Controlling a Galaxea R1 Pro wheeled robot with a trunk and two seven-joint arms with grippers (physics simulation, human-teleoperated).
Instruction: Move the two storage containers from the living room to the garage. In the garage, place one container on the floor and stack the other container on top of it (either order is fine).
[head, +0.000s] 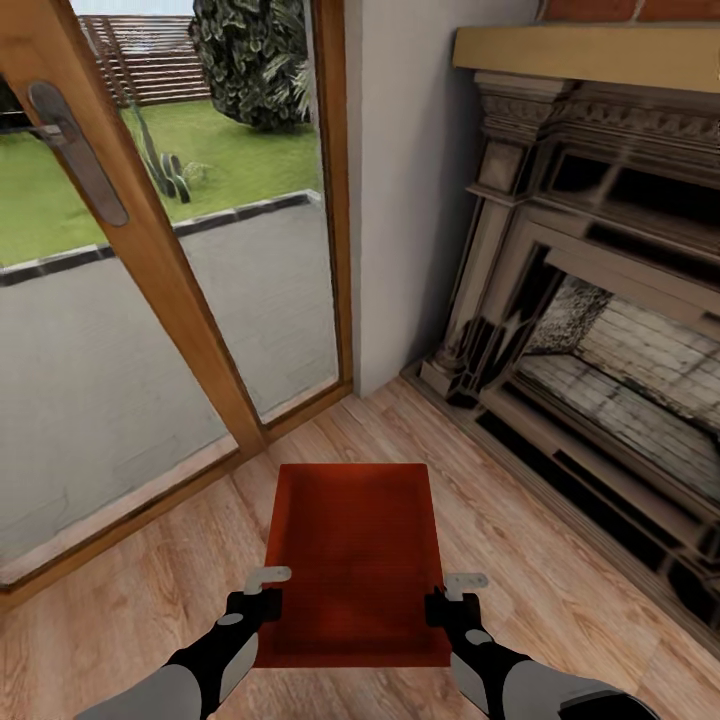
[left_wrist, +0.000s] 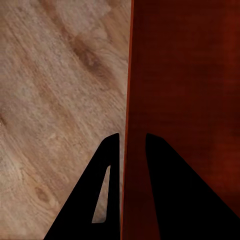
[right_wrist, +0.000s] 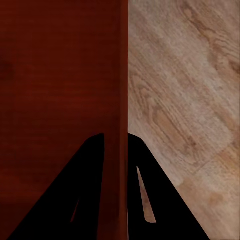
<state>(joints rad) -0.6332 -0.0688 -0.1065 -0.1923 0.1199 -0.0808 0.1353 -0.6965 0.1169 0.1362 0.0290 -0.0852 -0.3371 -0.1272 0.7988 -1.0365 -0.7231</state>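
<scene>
A red-orange rectangular open-top storage container with smooth plain walls (head: 352, 560) sits low in the middle of the head view, over the light wood-plank floor (head: 560, 560) of the living room, its long axis running away from the robot. The left gripper (head: 262, 595) straddles the container's left long wall near the robot's end, and the right gripper (head: 452, 597) straddles the right long wall at the matching spot. In the left wrist view the two dark fingers (left_wrist: 107, 190) straddle the thin red wall, one outside over the planks, one inside over the bin's floor (left_wrist: 190, 90); the right wrist view shows the same, with a visible gap between the inner finger and the wall (right_wrist: 122, 100). Whether the bin rests on the planks or is lifted clear cannot be told. Ahead to the left stands a wood-framed glass door (head: 150, 250) with a grey metal handle (head: 75, 150), and lawn beyond. To the right is the ornate pale fireplace surround (head: 560, 300) with its mantel (head: 590, 55)
</scene>
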